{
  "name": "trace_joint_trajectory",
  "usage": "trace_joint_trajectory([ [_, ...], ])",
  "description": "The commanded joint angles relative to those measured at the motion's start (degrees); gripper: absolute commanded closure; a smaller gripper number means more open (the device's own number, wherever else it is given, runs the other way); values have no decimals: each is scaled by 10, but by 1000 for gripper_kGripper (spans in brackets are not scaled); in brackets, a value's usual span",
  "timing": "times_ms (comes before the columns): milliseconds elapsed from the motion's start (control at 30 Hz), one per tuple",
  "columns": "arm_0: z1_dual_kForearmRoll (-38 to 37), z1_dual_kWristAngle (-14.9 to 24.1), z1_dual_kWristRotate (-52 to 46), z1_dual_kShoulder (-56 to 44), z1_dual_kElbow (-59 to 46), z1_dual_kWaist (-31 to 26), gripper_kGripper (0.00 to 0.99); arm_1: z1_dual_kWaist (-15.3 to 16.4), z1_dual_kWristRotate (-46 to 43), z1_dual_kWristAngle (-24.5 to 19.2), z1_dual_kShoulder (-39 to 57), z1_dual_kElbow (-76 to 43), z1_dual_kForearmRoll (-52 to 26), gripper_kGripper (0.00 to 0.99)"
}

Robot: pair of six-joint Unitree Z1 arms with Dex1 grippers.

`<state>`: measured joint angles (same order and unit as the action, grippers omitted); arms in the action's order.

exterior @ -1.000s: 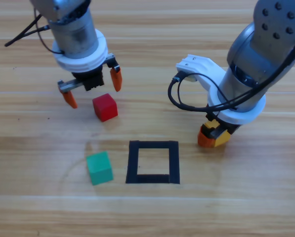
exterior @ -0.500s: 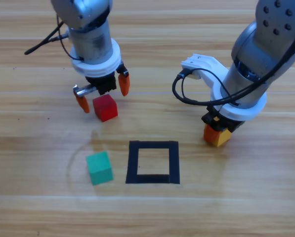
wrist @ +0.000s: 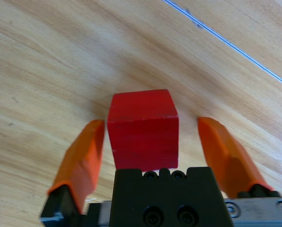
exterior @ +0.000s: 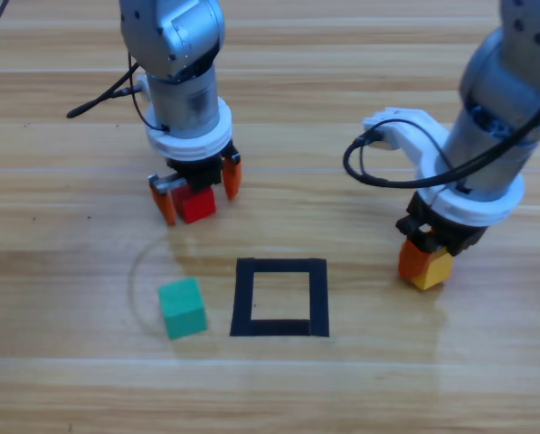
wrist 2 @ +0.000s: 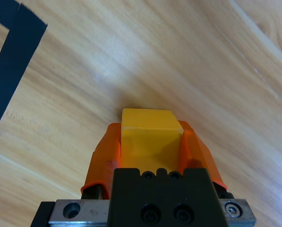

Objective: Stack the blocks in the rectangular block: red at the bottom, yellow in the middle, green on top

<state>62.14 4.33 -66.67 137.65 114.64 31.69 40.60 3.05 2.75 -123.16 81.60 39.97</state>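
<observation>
Dropping in over the red cube (exterior: 197,204), the left tool (exterior: 197,186) now straddles it, jaws spread and not yet pinching. A second ago it hung up-left. Right tool (exterior: 425,265) has drifted right, clamped on the yellow cube (exterior: 432,271). Green cube (exterior: 181,307) waits left of the tape square (exterior: 279,266), surface-bound. No readable writing anywhere.

Red cube (exterior: 197,204), yellow cube (exterior: 430,270), teal-green cube (exterior: 181,307), black tape square (exterior: 280,297).

The right gripper (wrist 2: 150,142) is clamping the yellow cube (wrist 2: 150,137) between both orange jaws above the wooden table (wrist 2: 202,61), black tape (wrist 2: 11,56) lying at the upper left.
</observation>
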Motion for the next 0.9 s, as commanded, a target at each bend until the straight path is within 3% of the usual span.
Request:
trace_joint_trajectory([
  [33, 7, -7, 15, 35, -5, -26, 234, -14, 6, 17, 84, -36, -1, 990],
  [100, 7, -8, 19, 38, -2, -26, 320, -13, 6, 14, 109, -55, -12, 990],
  [200, 10, -8, 36, 35, 0, -28, 541, -13, 37, 3, 139, -69, -14, 990],
  [333, 57, -5, 84, 36, 46, -29, 969, -13, 71, -13, 162, -80, -14, 990],
  [567, 76, -29, 221, 34, 98, 0, 990, -13, 75, -22, 160, -87, -14, 990],
  [900, 77, -43, 349, 12, 67, 138, 990, -13, 86, -36, 158, -90, -14, 990],
])
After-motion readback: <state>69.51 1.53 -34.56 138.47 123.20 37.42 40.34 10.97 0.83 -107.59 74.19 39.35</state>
